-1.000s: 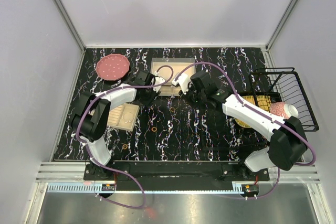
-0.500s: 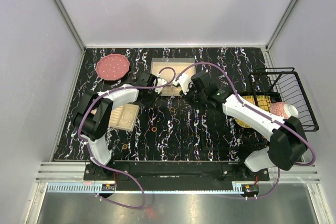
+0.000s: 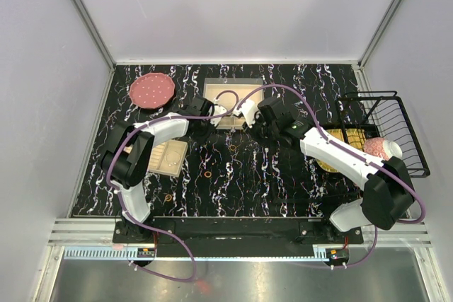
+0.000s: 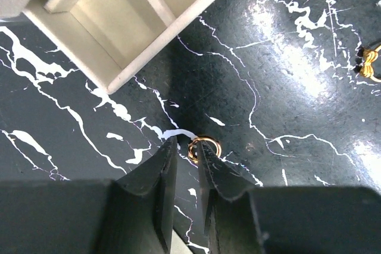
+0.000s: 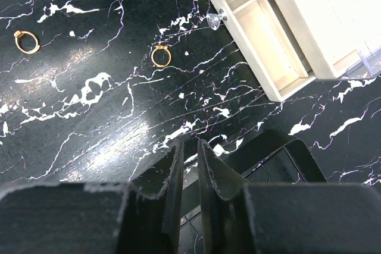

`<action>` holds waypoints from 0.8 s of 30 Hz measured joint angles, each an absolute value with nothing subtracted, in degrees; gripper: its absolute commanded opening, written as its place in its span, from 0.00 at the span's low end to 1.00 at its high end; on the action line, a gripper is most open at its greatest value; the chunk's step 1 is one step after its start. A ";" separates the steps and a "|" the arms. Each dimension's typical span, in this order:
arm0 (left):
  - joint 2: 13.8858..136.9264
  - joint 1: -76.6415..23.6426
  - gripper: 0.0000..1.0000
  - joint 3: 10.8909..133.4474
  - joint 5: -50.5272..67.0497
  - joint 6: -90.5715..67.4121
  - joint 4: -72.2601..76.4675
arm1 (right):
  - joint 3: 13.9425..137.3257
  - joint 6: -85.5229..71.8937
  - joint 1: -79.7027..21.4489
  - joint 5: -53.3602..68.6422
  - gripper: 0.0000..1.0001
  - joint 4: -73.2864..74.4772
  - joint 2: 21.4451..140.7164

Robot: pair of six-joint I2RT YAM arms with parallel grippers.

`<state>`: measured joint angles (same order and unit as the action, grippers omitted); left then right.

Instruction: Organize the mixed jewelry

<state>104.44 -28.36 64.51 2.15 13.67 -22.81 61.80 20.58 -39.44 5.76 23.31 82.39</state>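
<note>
The mixed jewelry lies scattered on the black marbled tabletop. In the left wrist view one orange-gold ring sits at the tip of my left gripper. Its left edge is in the narrow gap between the jaws, and the left finger stands clear of it. My right gripper hovers over bare tabletop just in front of the beige tray, its jaws slightly apart with nothing between them. Two gold rings lie ahead of it. Clear knobs are fixed to the tray's drawers.
The compartmented beige tray stands at the rear middle. A second beige tray lies at the left and a pink plate at the back left. A black wire basket is at the right. More rings lie nearer the front.
The left gripper has crept slightly toward the tray and its jaws have narrowed around the ring's edge. The right arm has hardly moved.
</note>
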 measured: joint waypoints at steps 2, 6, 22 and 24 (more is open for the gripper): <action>104.49 -28.45 0.19 64.55 2.17 13.72 -22.87 | 61.80 20.58 -39.38 5.76 0.20 23.31 82.39; 104.53 -28.47 0.13 64.60 2.28 13.82 -22.92 | 61.78 20.60 -39.35 5.74 0.20 23.31 82.39; 104.66 -28.58 0.00 64.77 3.29 14.09 -23.03 | 61.67 20.56 -38.20 5.82 0.20 23.29 80.68; 104.49 -28.51 0.00 64.77 3.77 13.87 -23.09 | 61.67 20.45 -37.74 6.46 0.20 23.29 79.94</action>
<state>104.49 -28.51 64.77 3.77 13.87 -23.09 61.67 20.45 -37.74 6.46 23.29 79.94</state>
